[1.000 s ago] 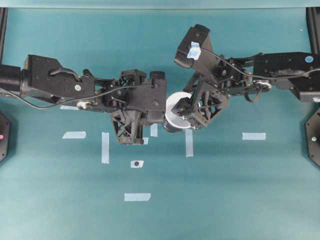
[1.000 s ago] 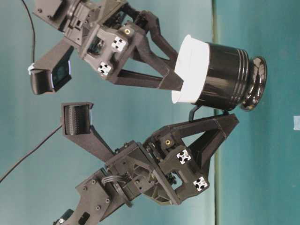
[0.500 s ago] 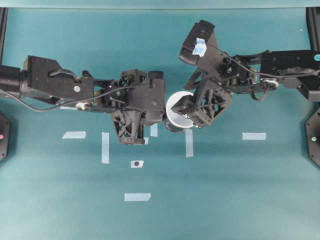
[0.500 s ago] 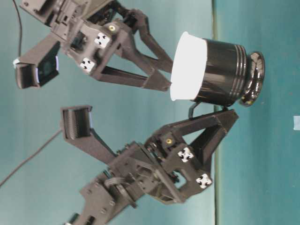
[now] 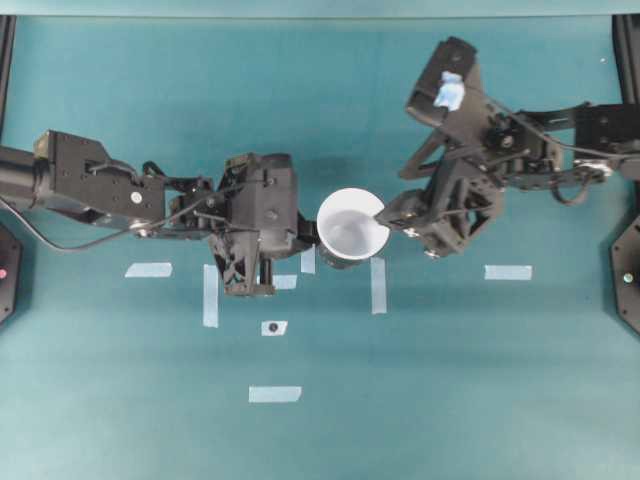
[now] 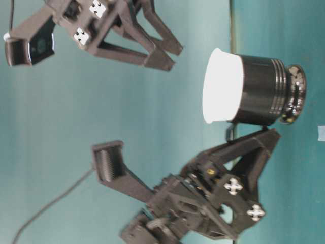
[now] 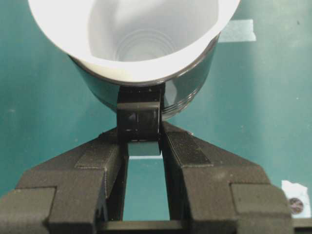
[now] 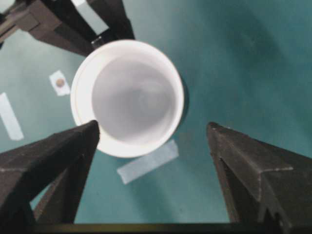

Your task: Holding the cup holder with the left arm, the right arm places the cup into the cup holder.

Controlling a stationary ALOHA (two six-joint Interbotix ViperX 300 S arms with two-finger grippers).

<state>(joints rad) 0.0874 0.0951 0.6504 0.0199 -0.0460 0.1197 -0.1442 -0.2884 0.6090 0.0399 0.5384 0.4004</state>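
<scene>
The white cup sits inside the glossy black cup holder, its rim standing well above the holder's edge. My left gripper is shut on the holder's short black handle, to the cup's left in the overhead view. In the table-level view the holder's foot is still above the mat. My right gripper is open with nothing between its fingers. It hangs above and to the right of the cup, clear of the rim. In the overhead view its fingertips are just right of the rim.
Pale tape strips lie on the teal mat, among them one by the cup, one at the right and one toward the front. A small sticker with a dark dot lies in front of the left arm.
The right gripper, which straddled the cup's rim a second ago, has drawn up and away to the right, leaving the cup in the holder. The left gripper keeps its hold on the handle.
</scene>
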